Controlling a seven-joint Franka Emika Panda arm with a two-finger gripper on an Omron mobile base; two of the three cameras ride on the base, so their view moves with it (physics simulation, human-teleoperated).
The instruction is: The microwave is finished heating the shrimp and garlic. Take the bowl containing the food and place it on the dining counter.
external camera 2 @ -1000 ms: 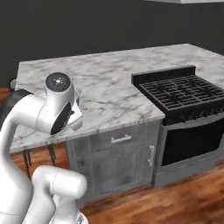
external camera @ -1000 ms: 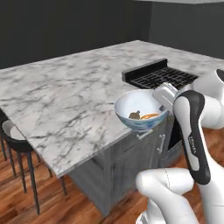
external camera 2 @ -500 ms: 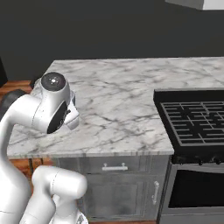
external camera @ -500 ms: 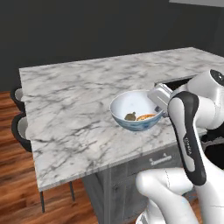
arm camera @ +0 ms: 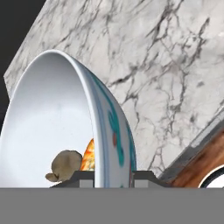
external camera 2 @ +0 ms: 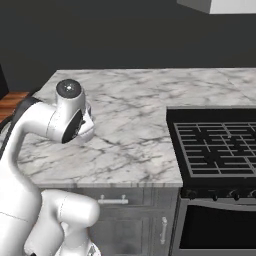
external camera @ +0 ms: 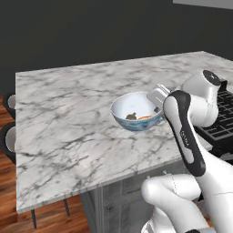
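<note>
My gripper is shut on the right rim of the bowl, white with a blue pattern outside. The bowl hangs level just above the dining counter, a white marble slab with grey veins, near its front right part. Inside lie the orange shrimp and a tan garlic piece. In the hand view the gripper pinches the bowl wall between its fingertips, with shrimp and garlic beside them. The microwave is out of view.
A black stove with grates is set into the counter to the right, and shows beside my arm as the stove. Dark stools stand at the slab's left edge over wood floor. Grey cabinet fronts run below the counter.
The whole picture has shifted as the base drove, and the counter now lies closer and squarer ahead. The bowl stays in my grip and now hangs further over the slab.
</note>
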